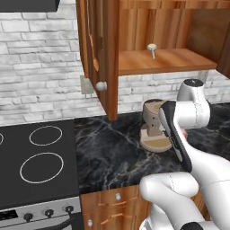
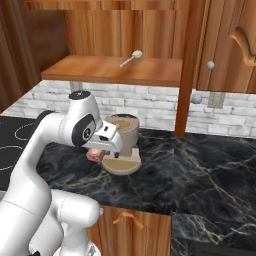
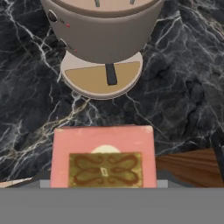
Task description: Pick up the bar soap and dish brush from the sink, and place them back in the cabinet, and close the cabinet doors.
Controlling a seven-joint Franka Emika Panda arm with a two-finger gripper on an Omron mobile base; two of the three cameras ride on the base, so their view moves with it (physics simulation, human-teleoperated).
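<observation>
The bar soap (image 3: 103, 155), a pink block with a brown ornamented top, fills the bottom of the hand view and hides the fingertips. In the right base view the bar soap (image 2: 93, 155) hangs just above the dark counter with my gripper (image 2: 100, 150) shut on it. The dish brush (image 1: 152, 49) lies on the shelf of the cabinet (image 1: 179, 60); from the right the dish brush (image 2: 131, 58) rests on the same cabinet (image 2: 100, 70) shelf. The cabinet doors stand open: the left one (image 1: 96, 54) and the right one (image 2: 235, 45). The sink is out of view.
A beige round appliance (image 2: 122, 142) on a disc base stands on the marbled counter (image 1: 112, 152) right beyond the soap; the appliance (image 3: 103, 39) is close ahead of the hand. A black stove (image 1: 40, 157) lies to the left. The open left door overhangs the counter.
</observation>
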